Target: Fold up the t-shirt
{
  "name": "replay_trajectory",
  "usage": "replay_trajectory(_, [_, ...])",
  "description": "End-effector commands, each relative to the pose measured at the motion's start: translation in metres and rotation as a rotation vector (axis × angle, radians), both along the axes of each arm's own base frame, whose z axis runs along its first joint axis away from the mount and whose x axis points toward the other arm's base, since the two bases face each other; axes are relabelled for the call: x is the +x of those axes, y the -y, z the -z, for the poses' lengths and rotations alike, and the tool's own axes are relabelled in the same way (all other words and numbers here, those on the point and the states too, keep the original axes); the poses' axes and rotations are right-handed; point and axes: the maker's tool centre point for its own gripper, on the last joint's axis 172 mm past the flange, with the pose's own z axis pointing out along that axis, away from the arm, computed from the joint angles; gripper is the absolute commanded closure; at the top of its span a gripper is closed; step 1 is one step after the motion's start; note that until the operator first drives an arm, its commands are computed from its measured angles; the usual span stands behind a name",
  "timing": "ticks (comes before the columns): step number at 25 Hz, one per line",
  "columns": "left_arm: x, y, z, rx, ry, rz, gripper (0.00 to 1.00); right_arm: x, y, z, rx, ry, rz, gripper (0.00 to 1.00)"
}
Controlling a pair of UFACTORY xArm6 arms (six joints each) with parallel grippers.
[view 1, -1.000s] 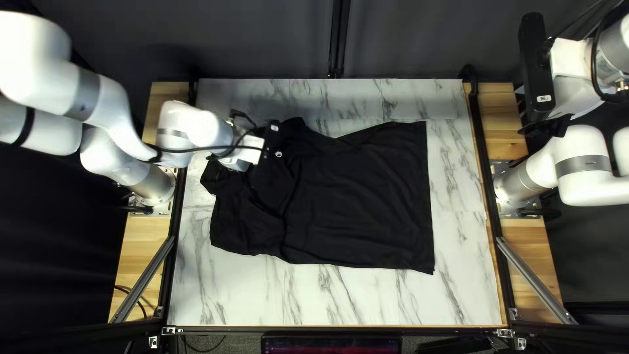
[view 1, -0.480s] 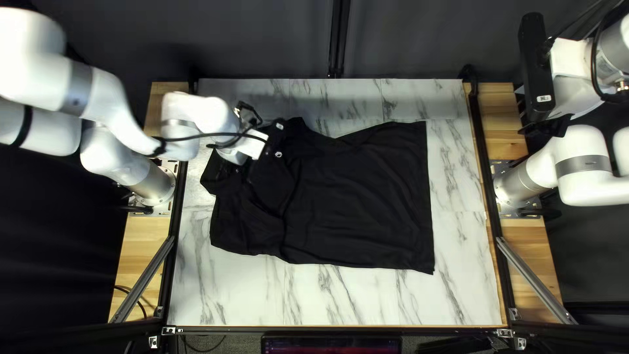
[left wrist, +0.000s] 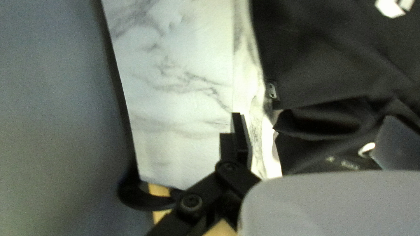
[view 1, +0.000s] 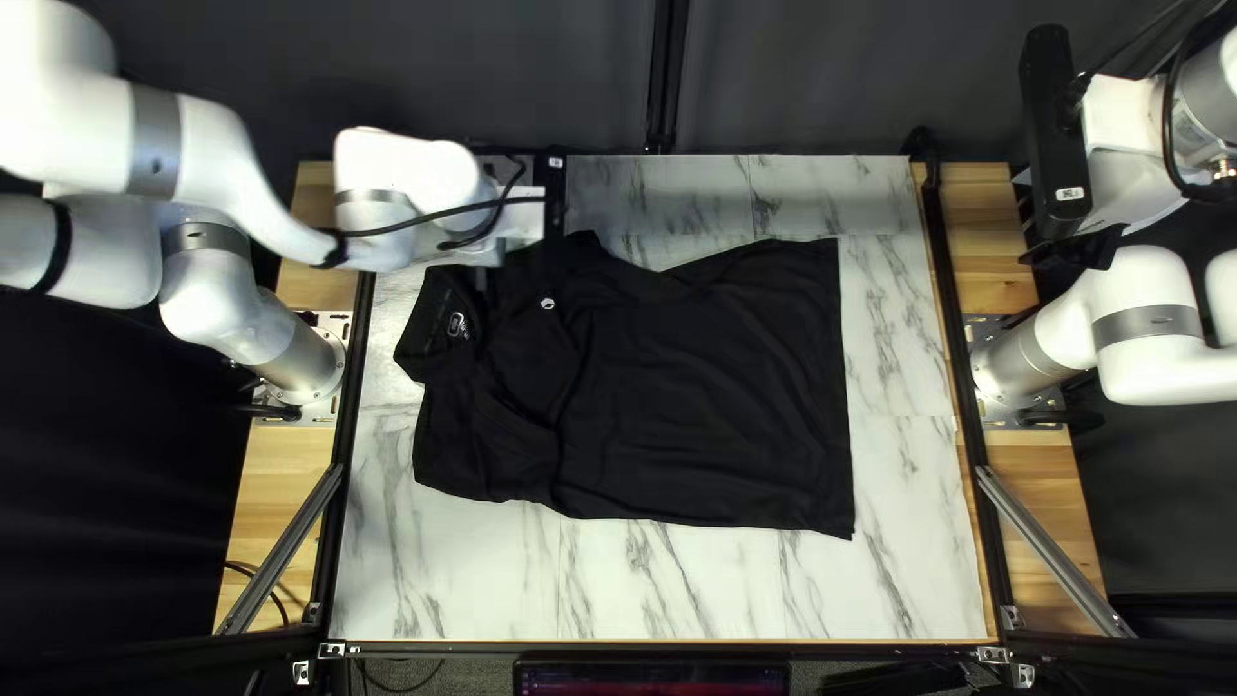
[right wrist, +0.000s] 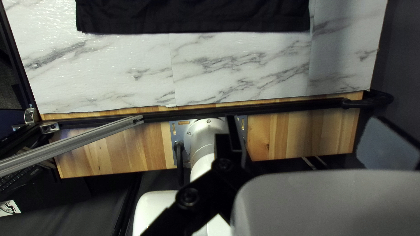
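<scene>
The black t-shirt [view 1: 702, 387] lies spread on the table, its collar [view 1: 438, 322] toward my left arm and its straight hem toward my right arm. Some folds cross it near the collar. My left gripper [view 1: 554, 213] is above the shirt's far edge near the collar, its fingertips hidden there. In the left wrist view my left gripper [left wrist: 317, 137] stands open over the t-shirt [left wrist: 315, 57], not touching both sides of any cloth. My right gripper [view 1: 1057, 142] hangs beyond the table's right edge; in its wrist view the right gripper [right wrist: 310, 140] is open, with the t-shirt [right wrist: 192, 17] well ahead.
Marble-patterned table surface [view 1: 670, 587] surrounds the shirt. Black rails [view 1: 960, 348] run along both sides, with wooden boards [view 1: 277, 483] outside them. A metal brace [view 1: 1050, 548] slants at the near right corner. A dark curtain [view 1: 516, 77] hangs behind the far edge.
My left gripper has moved from over the collar area toward the table's far edge, uncovering the collar and its label. The shirt and my right arm look unchanged.
</scene>
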Motion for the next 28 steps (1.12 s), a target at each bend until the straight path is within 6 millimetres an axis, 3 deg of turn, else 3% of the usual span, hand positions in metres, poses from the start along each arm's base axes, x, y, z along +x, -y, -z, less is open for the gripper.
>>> replay_trajectory(1, [0.004, 0.004, 0.013, -0.054, -0.011, -0.117, 0.00, 0.000, 0.000, 0.000, 0.000, 0.000, 0.000, 0.00])
replay_trajectory(9, [-0.003, 0.006, 0.043, -0.180, -0.035, -0.171, 0.00, 0.000, 0.000, 0.000, 0.000, 0.000, 0.000, 0.00])
replay_trajectory(23, [-0.011, 0.007, 0.067, -0.292, -0.018, -0.181, 0.01, 0.000, 0.000, 0.000, 0.000, 0.000, 0.000, 0.00])
replay_trajectory(25, [-0.012, 0.006, 0.068, -0.298, -0.019, -0.181, 0.02, 0.000, 0.000, 0.000, 0.000, 0.000, 0.000, 0.00])
replay_trajectory(28, [-0.013, 0.005, 0.068, -0.306, -0.020, -0.179, 0.19, 0.000, 0.000, 0.000, 0.000, 0.000, 0.000, 0.00])
